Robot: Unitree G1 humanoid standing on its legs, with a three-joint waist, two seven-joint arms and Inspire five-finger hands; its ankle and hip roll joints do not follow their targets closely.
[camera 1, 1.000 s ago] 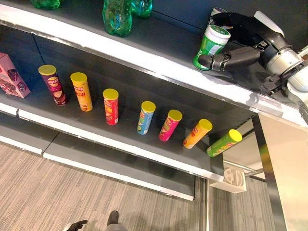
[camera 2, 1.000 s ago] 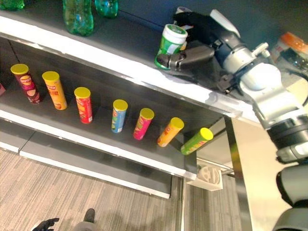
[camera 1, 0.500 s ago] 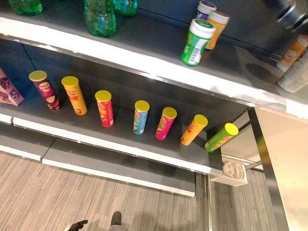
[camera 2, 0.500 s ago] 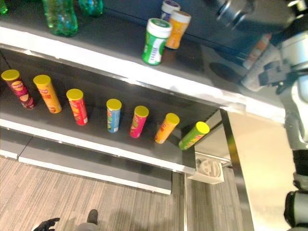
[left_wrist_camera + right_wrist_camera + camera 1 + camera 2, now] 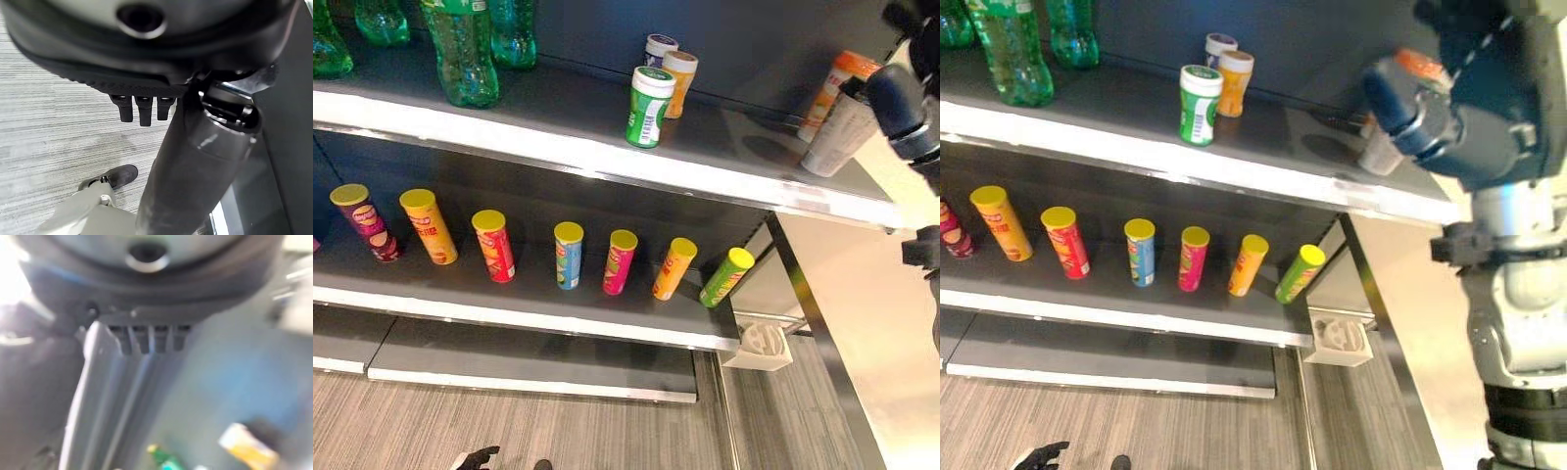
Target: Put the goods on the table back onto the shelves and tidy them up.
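A green canister with a white lid (image 5: pixel 648 95) stands free on the upper shelf (image 5: pixel 558 137), just in front of an orange canister (image 5: pixel 680 83) and a purple-lidded one (image 5: pixel 658 47). My right arm (image 5: pixel 1430 113) is raised at the shelf's right end, well apart from the green canister. My right hand (image 5: pixel 146 339) holds nothing, with its fingers straight and the dark thumb beside them. An orange-lidded can (image 5: pixel 837 83) and a pale cup (image 5: pixel 837 135) stand by that arm. My left hand (image 5: pixel 475 457) hangs low over the floor with relaxed fingers (image 5: pixel 140 110), empty.
Green bottles (image 5: pixel 460 54) stand at the upper shelf's left. Several chip cans (image 5: pixel 568 255) line the middle shelf, the right ones leaning. A beige table surface (image 5: pixel 862 333) lies at the right, with a white socket box (image 5: pixel 762 343) under the shelf corner.
My right hand let go of the green canister and drew back to the right. The canister stays upright on the upper shelf. The camera shifted, so the whole scene moved.
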